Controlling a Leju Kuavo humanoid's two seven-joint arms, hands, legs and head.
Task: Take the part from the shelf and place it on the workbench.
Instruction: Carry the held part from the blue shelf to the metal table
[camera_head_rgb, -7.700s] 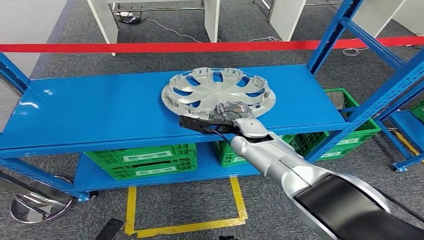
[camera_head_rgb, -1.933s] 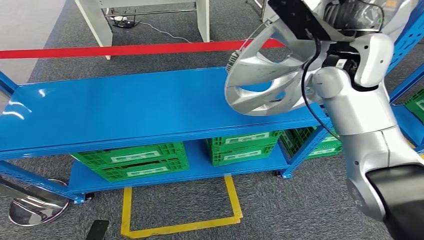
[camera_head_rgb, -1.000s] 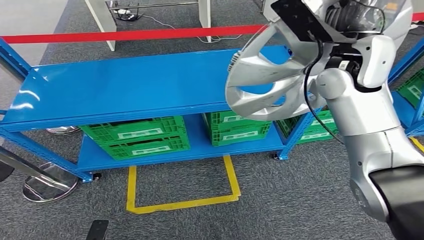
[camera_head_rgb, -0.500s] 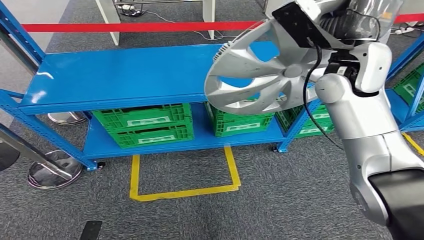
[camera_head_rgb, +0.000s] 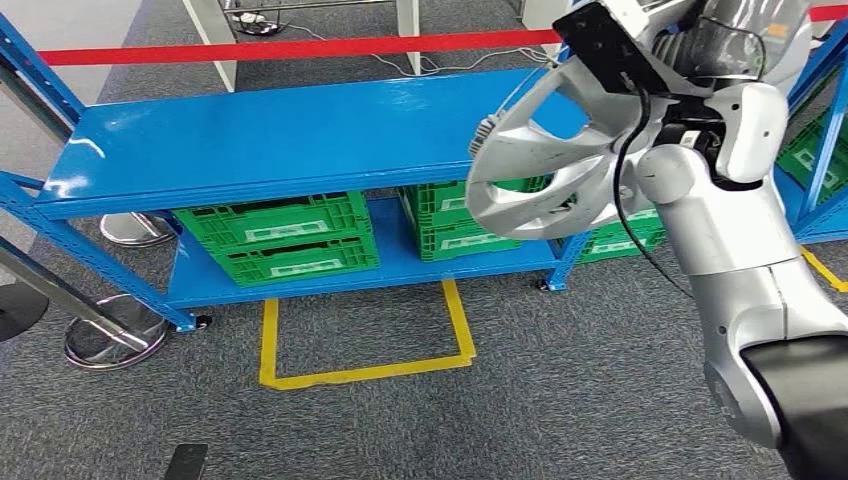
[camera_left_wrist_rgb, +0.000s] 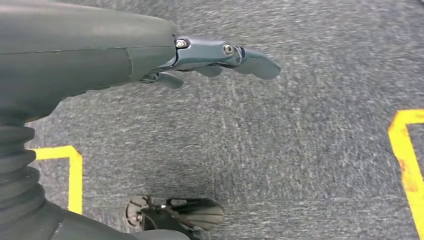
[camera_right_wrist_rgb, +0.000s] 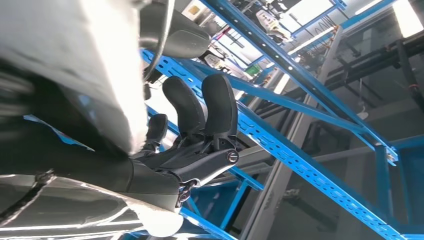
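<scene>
Since a moment ago, wheel cover (camera_head_rgb: 545, 165) swung right, upper frame; right hand (camera_right_wrist_rgb: 192, 150) fingers (camera_right_wrist_rgb: 220, 105) clamp its rim. Left hand (camera_left_wrist_rgb: 215, 55) hangs loosely apart. Carry it level, clearing shelf (camera_head_rgb: 280, 130).

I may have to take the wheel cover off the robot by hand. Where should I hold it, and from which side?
Judging by the head view, grip the wheel cover at its free outer rim, coming from the left, away from the right hand holding its upper right edge. It hangs tilted, clear of the blue shelf, and the openings between spokes give fingers purchase.
</scene>
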